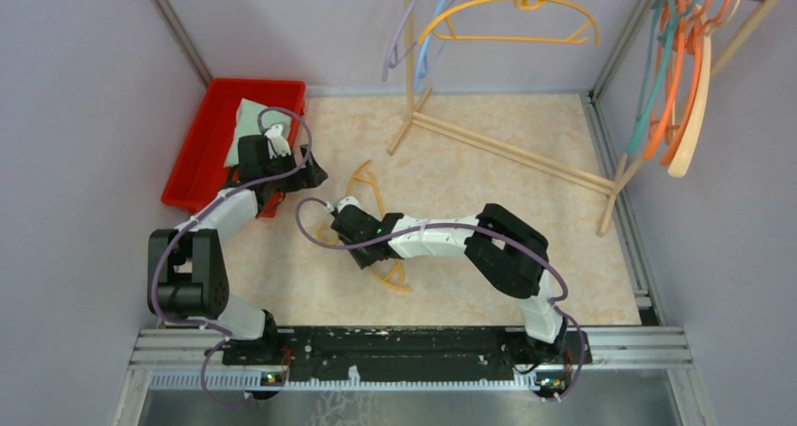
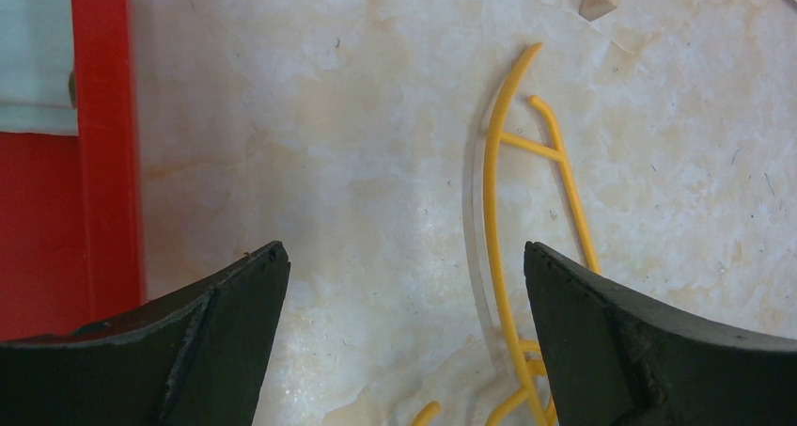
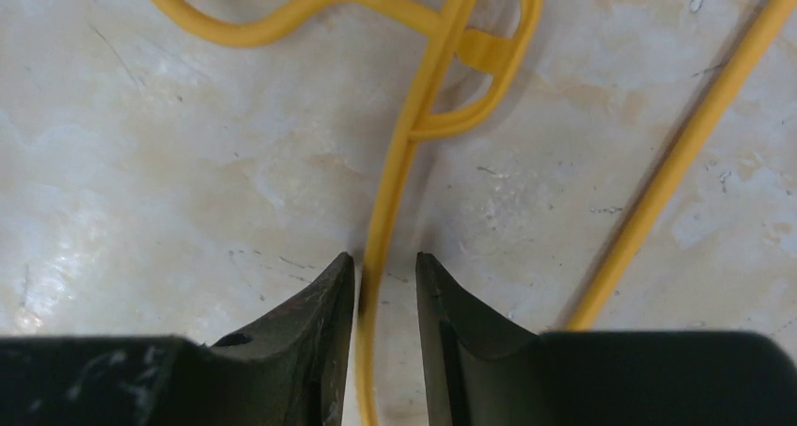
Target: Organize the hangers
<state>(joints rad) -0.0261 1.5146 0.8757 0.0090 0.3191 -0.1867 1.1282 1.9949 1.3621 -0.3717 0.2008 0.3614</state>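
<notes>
A yellow hanger (image 1: 373, 189) lies flat on the table under my right arm. My right gripper (image 1: 336, 216) is low over it. In the right wrist view the jaws stand narrowly open astride the hanger's thin wire (image 3: 395, 163), just below its hook; the gripper (image 3: 385, 261) has the wire against its left finger with a gap on the right. My left gripper (image 1: 315, 174) is wide open and empty above the table, with the same hanger (image 2: 491, 210) by its right finger; its jaws (image 2: 404, 257) frame bare table. Yellow (image 1: 512, 17), lavender (image 1: 399, 40) and light blue (image 1: 434, 31) hangers hang at the back. Orange, teal and beige hangers (image 1: 672, 78) hang at the right.
A red bin (image 1: 202, 149) holding a pale green cloth stands at the back left, close to my left gripper; its wall shows in the left wrist view (image 2: 108, 163). The rack's wooden poles (image 1: 507, 149) run across the table's back right.
</notes>
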